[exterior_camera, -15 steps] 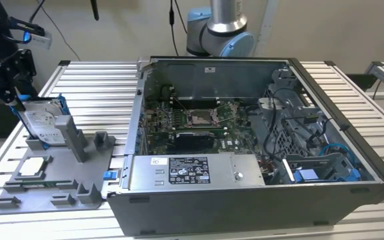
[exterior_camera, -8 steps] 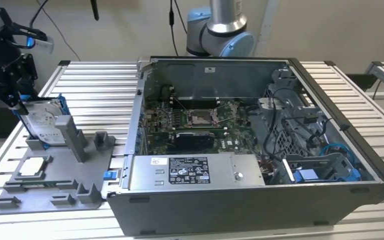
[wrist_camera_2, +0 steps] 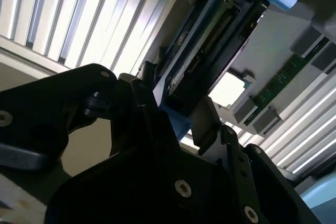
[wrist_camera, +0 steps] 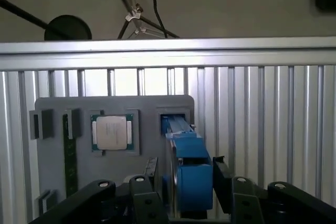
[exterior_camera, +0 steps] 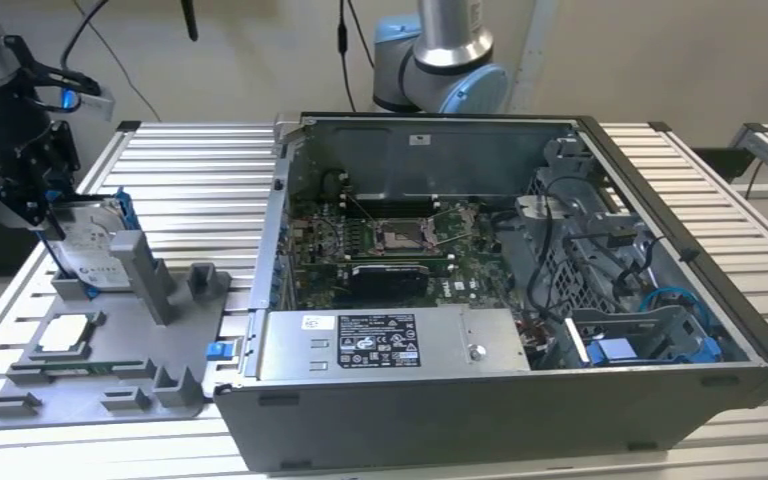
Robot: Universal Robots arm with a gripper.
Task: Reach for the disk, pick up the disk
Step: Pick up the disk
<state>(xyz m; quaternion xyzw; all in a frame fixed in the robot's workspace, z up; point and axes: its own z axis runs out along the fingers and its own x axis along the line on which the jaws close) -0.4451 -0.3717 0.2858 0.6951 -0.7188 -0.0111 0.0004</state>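
Observation:
The disk (exterior_camera: 87,238) stands on edge in a slot of the grey fixture (exterior_camera: 117,370) at the exterior view's left, its white label facing out and blue rails along its edges. My gripper (exterior_camera: 45,205) comes down over its top edge. In the first wrist view the blue-railed disk (wrist_camera: 192,166) runs between the two black fingers (wrist_camera: 152,174), which stand open on both sides. The second wrist view has the same disk (wrist_camera_2: 210,40) rising from between the fingers (wrist_camera_2: 207,124). Its lower end still sits in the slot.
A small square silver chip (exterior_camera: 67,335) lies in the fixture near the disk (wrist_camera: 111,132). An open computer case (exterior_camera: 491,290) fills the table's middle and right. A second arm's base (exterior_camera: 440,60) stands behind the case. The table (exterior_camera: 197,160) is ribbed aluminium.

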